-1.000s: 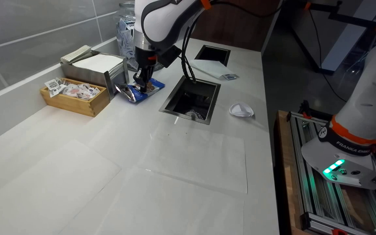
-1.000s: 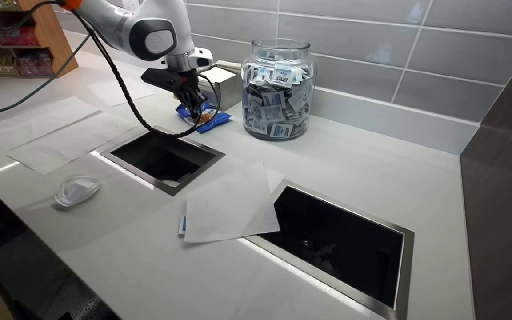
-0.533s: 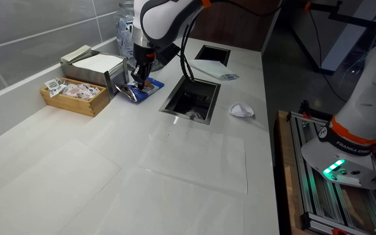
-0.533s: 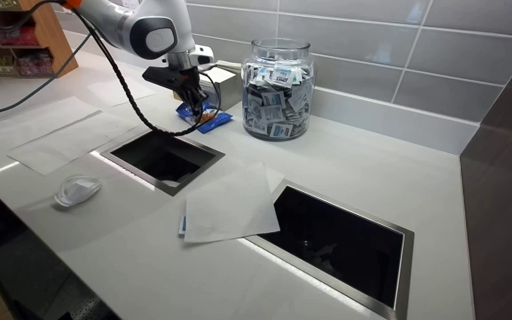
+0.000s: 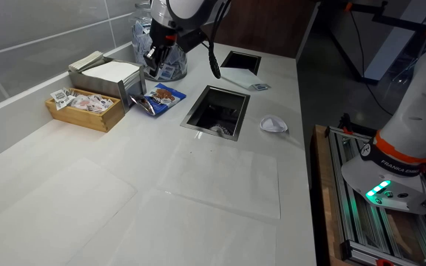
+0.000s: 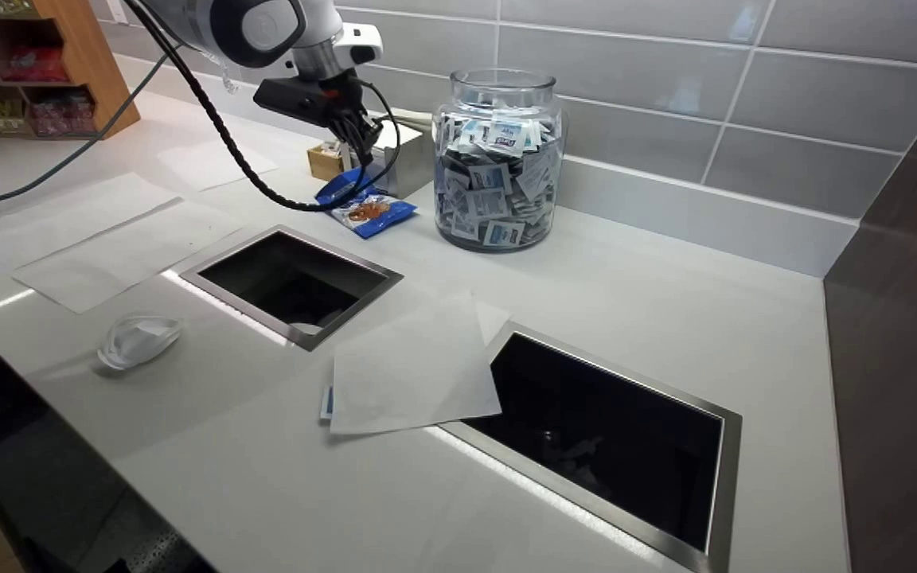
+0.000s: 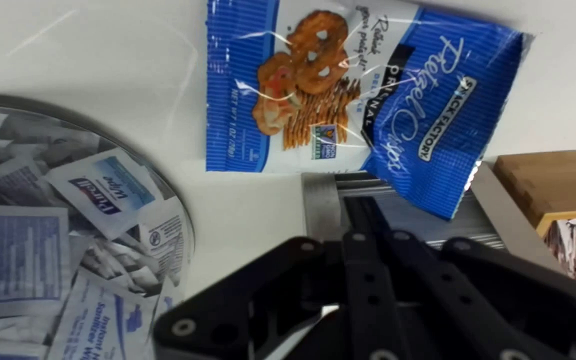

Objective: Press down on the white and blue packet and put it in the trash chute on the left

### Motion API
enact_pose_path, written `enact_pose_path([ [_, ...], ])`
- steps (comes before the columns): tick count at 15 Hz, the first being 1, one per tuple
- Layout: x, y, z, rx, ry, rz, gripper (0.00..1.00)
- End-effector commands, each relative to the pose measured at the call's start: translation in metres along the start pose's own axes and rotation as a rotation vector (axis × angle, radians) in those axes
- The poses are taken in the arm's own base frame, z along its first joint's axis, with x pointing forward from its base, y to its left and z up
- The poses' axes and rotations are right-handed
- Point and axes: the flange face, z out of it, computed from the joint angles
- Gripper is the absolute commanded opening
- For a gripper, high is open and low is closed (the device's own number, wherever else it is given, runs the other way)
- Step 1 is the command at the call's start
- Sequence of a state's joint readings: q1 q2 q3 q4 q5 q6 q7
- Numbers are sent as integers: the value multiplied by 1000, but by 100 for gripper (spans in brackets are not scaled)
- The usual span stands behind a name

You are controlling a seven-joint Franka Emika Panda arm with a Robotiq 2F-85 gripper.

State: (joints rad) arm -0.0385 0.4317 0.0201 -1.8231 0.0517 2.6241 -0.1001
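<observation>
Gripper (image 7: 365, 212), fingers together, hanging above the white and blue packet (image 7: 348, 95), free air between.
Below the jaws, the packet lies on the counter (image 5: 142, 140), silvery end near the napkin holder (image 5: 100, 83), a strip of counter between it and the rim of the trash chute (image 6: 352, 309). To the jaws' right in an exterior view stands a glass jar (image 6: 502, 95).

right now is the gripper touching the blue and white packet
Apart: in an exterior view the gripper hangs clear of the packet, with counter showing between them.

Kitchenette counter (image 6: 251, 430), napkin holder (image 5: 98, 84), stocked shelves (image 6: 96, 79)
</observation>
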Motion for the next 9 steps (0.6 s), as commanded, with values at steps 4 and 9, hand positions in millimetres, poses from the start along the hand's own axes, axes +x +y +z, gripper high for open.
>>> enact_pose_path([
  [4,-20,32,16,-26,3,89,0],
  [9,-22,38,41,9,10,89,0],
])
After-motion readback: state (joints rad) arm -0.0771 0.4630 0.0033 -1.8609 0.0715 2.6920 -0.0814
